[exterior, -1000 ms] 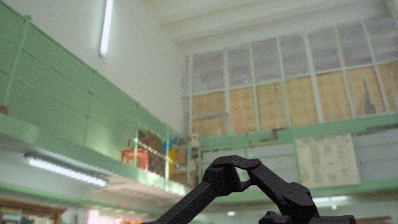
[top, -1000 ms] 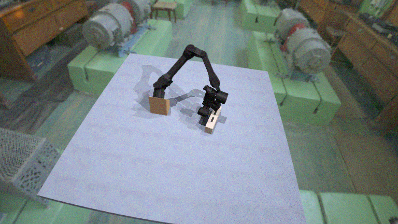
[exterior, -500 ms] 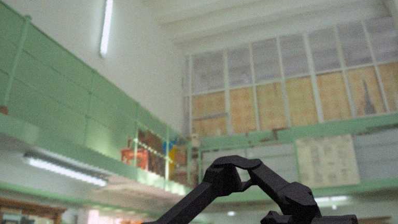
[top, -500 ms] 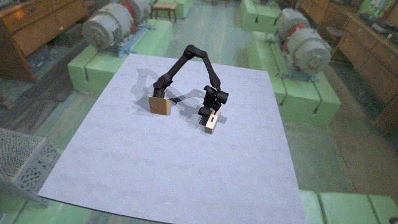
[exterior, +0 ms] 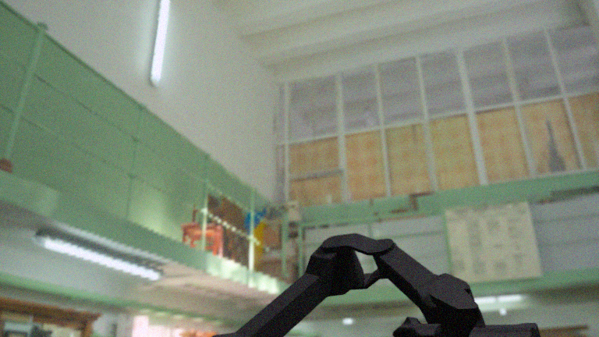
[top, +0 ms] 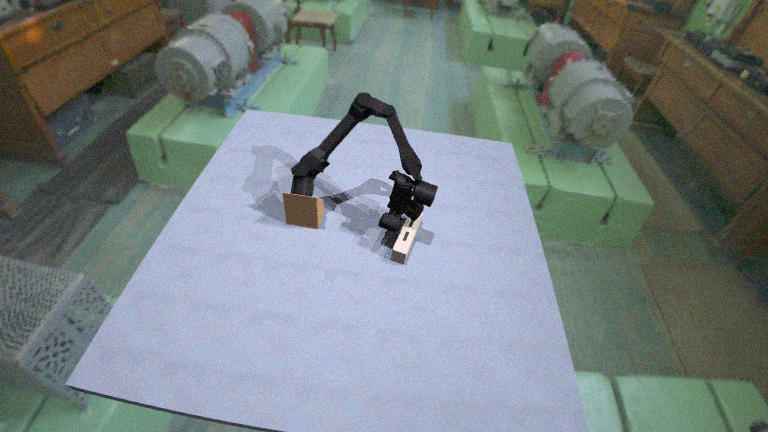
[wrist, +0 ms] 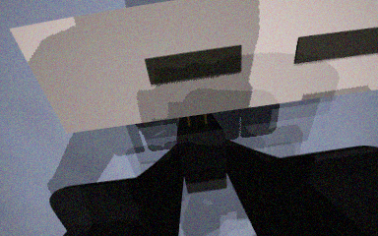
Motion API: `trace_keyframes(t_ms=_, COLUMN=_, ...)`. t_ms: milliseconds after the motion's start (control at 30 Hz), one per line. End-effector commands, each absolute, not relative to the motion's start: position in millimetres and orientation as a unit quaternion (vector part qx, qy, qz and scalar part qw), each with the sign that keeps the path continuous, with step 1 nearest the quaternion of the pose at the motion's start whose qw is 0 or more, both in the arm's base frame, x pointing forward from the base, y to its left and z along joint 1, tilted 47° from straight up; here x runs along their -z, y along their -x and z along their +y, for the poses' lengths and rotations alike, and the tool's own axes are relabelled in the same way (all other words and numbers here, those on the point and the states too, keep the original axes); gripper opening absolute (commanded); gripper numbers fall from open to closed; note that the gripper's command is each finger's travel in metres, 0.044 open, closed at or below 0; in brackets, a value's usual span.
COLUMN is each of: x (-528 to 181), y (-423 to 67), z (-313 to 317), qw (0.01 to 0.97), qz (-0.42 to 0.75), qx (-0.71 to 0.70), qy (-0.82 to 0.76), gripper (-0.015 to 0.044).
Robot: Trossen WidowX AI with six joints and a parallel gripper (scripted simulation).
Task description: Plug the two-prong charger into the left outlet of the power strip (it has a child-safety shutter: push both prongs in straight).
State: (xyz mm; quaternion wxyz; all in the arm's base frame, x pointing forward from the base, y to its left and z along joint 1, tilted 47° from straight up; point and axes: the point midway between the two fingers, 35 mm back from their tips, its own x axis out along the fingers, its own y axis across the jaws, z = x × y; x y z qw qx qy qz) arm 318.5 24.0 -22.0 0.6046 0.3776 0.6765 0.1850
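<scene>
Claw (wrist: 202,147) pinching charger (wrist: 201,143), prongs (wrist: 196,121) just short of power strip (wrist: 123,74) left outlet (wrist: 193,64); alignment not done yet, straight push-in comes after.

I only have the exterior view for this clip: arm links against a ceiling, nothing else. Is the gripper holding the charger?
Observer: Yes. In the wrist view the gripper is shut on the dark charger, its two gold prongs pointing at the power strip.
Operator: Are the prongs in a slot?
Observer: Not that I can see; their tips reach the strip's near edge, below the left slot, which shows uncovered.
Operator: Anything else on the table?
Observer: The top view shows a brown block at the arm's base, apart from the strip.
</scene>
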Motion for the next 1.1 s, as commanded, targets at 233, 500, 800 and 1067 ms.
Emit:
trace_keyframes(t_ms=233, x=22, y=-322, z=23, qw=0.603, qz=0.677, qx=-0.184, qy=-0.381, gripper=0.0000)
trace_keyframes(t_ms=500, x=22, y=-324, z=23, qw=0.603, qz=0.677, qx=-0.184, qy=-0.381, gripper=0.0000)
trace_keyframes(t_ms=800, x=23, y=-327, z=22, qw=0.603, qz=0.676, qx=-0.184, qy=-0.381, gripper=0.0000)
trace_keyframes(t_ms=1067, x=23, y=-330, z=21, qw=0.603, qz=0.676, qx=-0.184, qy=-0.381, gripper=0.0000)
